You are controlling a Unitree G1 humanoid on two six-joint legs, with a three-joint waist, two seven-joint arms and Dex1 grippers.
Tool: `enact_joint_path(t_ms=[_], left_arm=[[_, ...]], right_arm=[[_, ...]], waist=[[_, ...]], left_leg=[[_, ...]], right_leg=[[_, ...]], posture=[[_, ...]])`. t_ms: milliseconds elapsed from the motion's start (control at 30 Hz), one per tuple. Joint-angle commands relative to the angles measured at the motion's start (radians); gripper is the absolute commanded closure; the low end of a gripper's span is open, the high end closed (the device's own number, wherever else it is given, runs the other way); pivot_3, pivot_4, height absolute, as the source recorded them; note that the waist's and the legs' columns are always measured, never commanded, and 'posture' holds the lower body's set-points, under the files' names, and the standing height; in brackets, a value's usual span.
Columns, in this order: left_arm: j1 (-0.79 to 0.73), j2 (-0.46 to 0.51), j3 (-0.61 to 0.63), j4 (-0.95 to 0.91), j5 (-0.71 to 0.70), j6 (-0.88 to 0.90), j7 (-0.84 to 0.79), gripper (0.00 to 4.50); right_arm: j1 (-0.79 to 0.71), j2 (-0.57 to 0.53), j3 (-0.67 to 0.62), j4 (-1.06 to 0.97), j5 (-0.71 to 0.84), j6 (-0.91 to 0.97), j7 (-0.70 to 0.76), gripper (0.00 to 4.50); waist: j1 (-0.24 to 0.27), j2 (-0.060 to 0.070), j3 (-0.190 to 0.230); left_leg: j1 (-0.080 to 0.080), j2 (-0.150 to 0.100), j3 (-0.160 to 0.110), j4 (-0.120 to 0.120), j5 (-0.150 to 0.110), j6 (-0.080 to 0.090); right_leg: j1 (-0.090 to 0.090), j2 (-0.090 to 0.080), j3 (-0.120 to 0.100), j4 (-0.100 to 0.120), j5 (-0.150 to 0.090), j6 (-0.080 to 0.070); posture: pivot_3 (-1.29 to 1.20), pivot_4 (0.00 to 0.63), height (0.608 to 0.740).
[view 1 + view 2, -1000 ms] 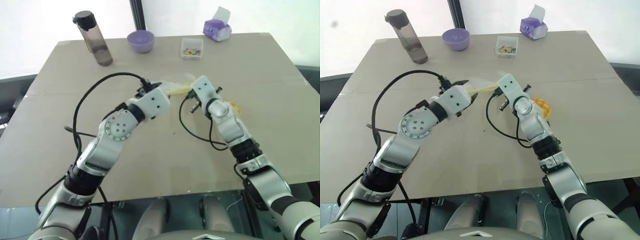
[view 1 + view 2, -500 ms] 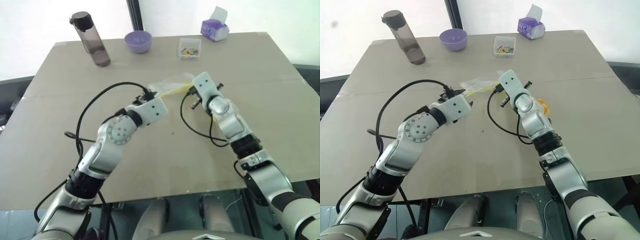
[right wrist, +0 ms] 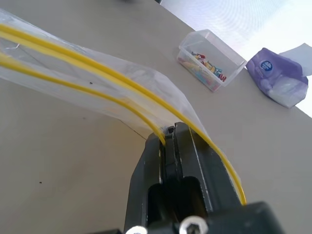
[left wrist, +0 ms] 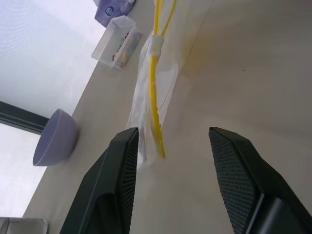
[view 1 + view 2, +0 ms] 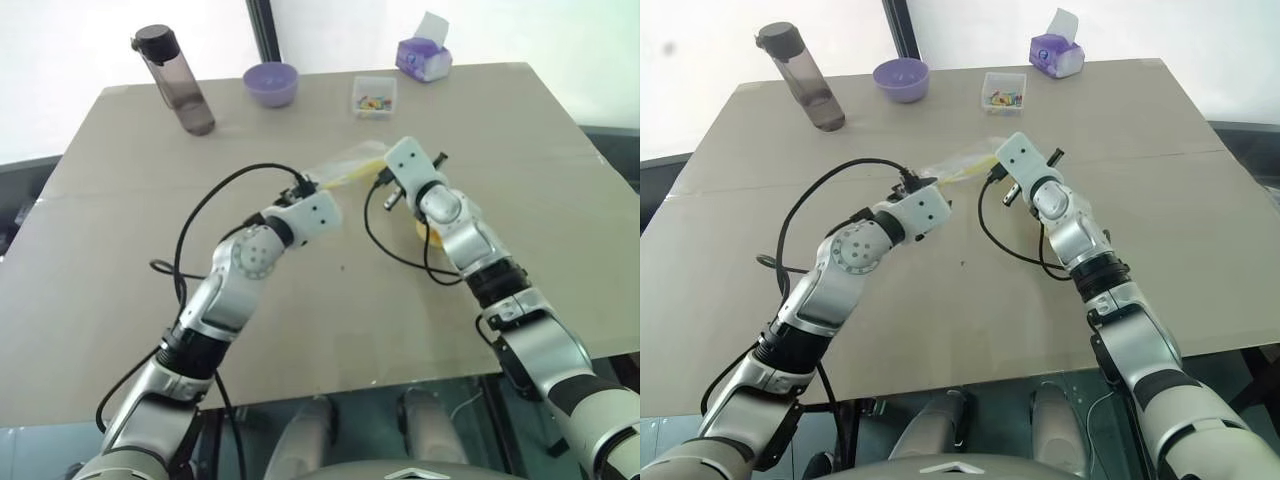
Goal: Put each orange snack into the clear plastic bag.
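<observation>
The clear plastic bag [image 5: 345,166] hangs above the table, stretched between my two grippers, with its yellow seal strip [image 4: 156,97] showing. My right gripper [image 3: 168,130] is shut on the bag's seal edge. At the bag's other end my left gripper [image 4: 173,134] is open, and the strip's tip hangs between its fingers; whether it touches them I cannot tell. One orange snack [image 5: 427,234] lies on the table, mostly hidden behind my right forearm.
Along the table's far edge stand a smoky bottle [image 5: 172,80], a purple bowl [image 5: 271,82], a small clear box of colourful bits [image 5: 374,96] and a purple tissue pack [image 5: 423,58]. Black cables loop from both wrists.
My left gripper has sunk and moved forward along the bag's end. My right gripper keeps its hold on the bag. The snack is now more covered by my right forearm.
</observation>
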Motion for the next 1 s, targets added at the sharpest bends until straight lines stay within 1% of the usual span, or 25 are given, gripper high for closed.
enact_joint_path(t_ms=[33, 267, 667, 1000], left_arm=[[-0.025, -0.006, 0.020, -0.012, 0.014, -0.032, 0.009, 2.08], [-0.026, -0.013, 0.024, -0.004, 0.023, -0.043, 0.007, 2.08], [-0.022, -0.030, 0.030, -0.025, 0.013, -0.071, -0.001, 2.08], [0.003, -0.033, 0.023, -0.106, 0.040, -0.009, -0.038, 2.08]], right_arm=[[0.011, -0.009, -0.005, -0.073, 0.017, -0.031, 0.025, 4.50], [0.063, -0.005, 0.002, -0.167, 0.025, -0.018, 0.066, 4.50], [0.095, 0.000, 0.008, -0.221, 0.018, 0.010, 0.081, 4.50], [0.106, 0.002, 0.013, -0.231, -0.003, 0.038, 0.061, 4.50]], waist=[[0.000, 0.000, 0.000], [0.000, 0.000, 0.000], [0.001, 0.000, 0.000], [0.000, 0.000, 0.000]], left_leg=[[0.000, 0.000, 0.000, 0.000, 0.000, 0.000], [0.000, 0.000, 0.000, 0.001, 0.000, 0.000], [0.000, 0.000, 0.000, 0.003, 0.000, 0.000], [0.000, 0.000, 0.000, 0.003, 0.000, 0.000]], right_leg=[[0.000, 0.000, 0.000, 0.000, 0.000, 0.000], [0.000, 0.000, 0.000, 0.001, 0.000, 0.000], [0.000, 0.000, 0.000, 0.002, 0.000, 0.000], [0.000, 0.000, 0.000, 0.002, 0.000, 0.000]], posture=[[0.00, 0.150, 0.740], [0.00, 0.150, 0.740], [0.00, 0.150, 0.740], [0.00, 0.150, 0.740]])
